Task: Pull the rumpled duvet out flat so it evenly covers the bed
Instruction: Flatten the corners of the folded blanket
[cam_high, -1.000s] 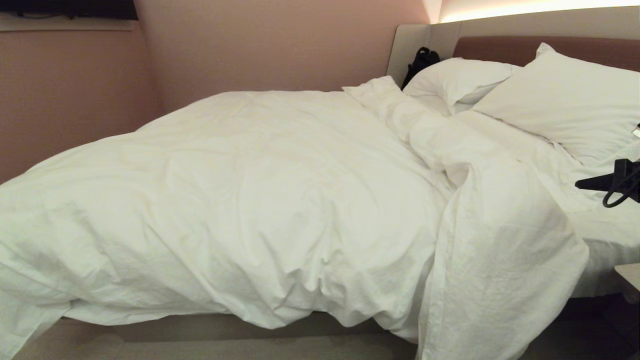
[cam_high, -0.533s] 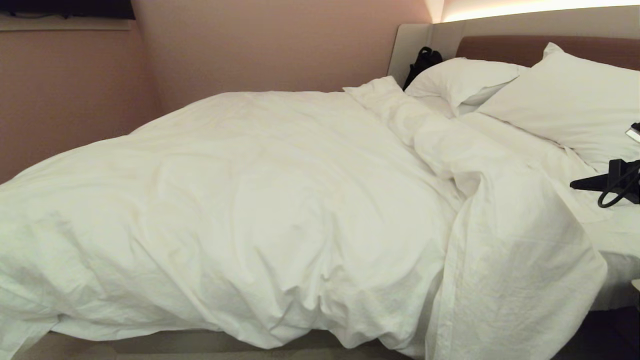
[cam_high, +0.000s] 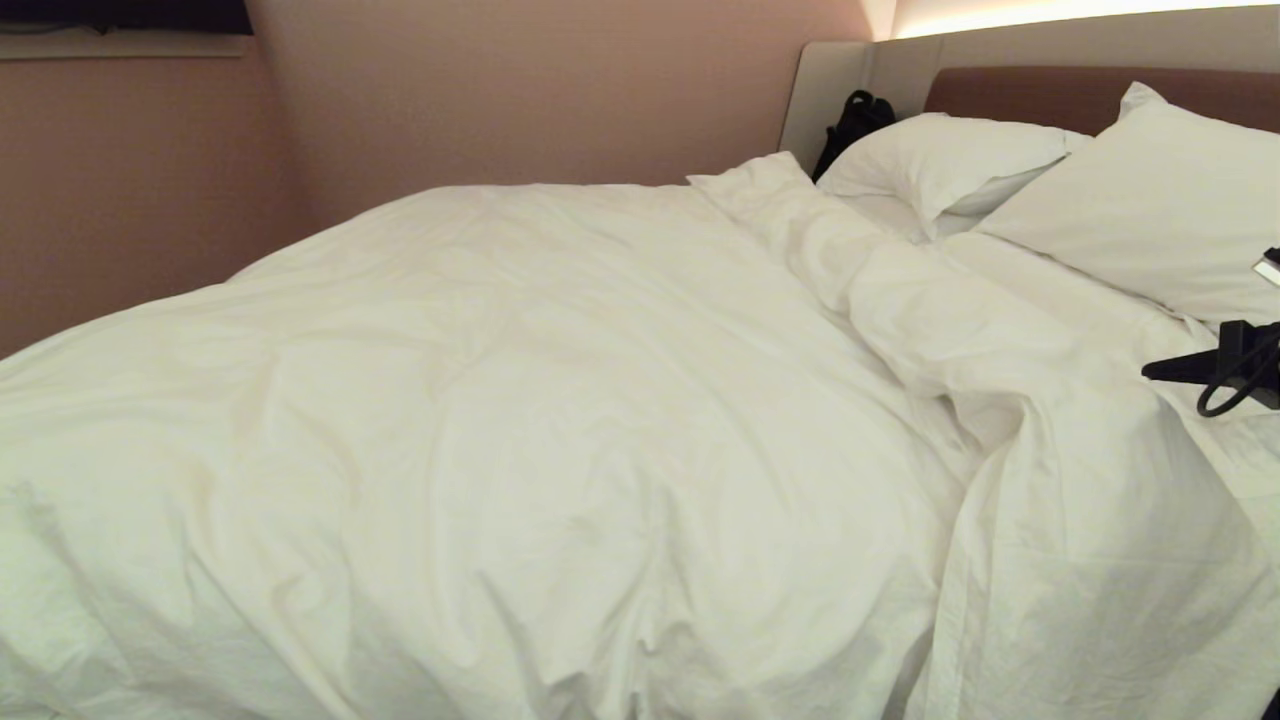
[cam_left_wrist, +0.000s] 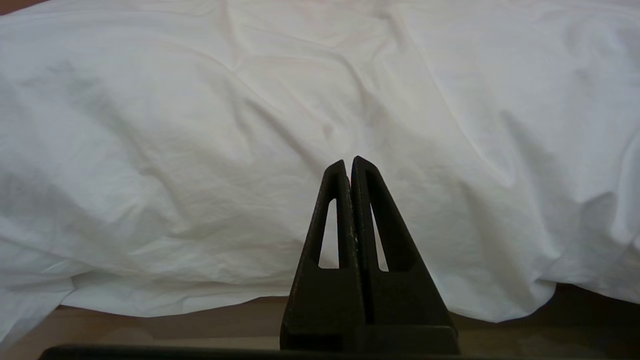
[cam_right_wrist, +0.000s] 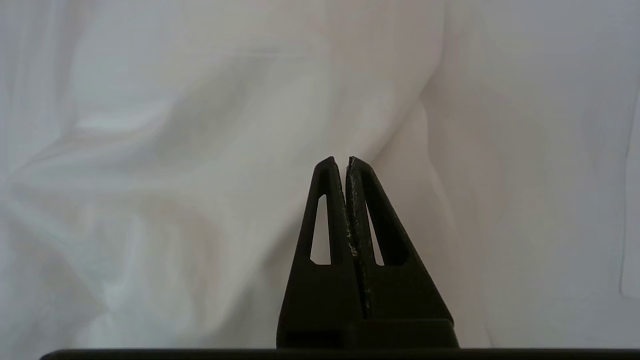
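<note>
The white duvet (cam_high: 520, 400) lies rumpled over the bed, whose beige and brown headboard (cam_high: 1010, 90) stands at the back right. The duvet's upper edge is bunched in a ridge (cam_high: 870, 270), and a flap (cam_high: 1080, 560) hangs over the near side. My right gripper (cam_high: 1150, 371) hovers shut and holding nothing at the right edge, above the white bedding below the pillows. In the right wrist view it (cam_right_wrist: 340, 160) points at creased white fabric (cam_right_wrist: 175, 175). My left gripper (cam_left_wrist: 347, 161) is shut and holds nothing, facing the duvet's hanging near edge (cam_left_wrist: 200, 150).
Two white pillows (cam_high: 930, 160) (cam_high: 1150, 210) lean at the headboard, with a black bag (cam_high: 850, 125) in the corner behind them. A pink wall (cam_high: 150, 200) runs along the bed's far side. A brown strip (cam_left_wrist: 150, 325) shows under the duvet's hem.
The whole head view has shifted: the camera has come closer to the bed, and the bed base and floor have dropped out of the bottom. Neither gripper has changed.
</note>
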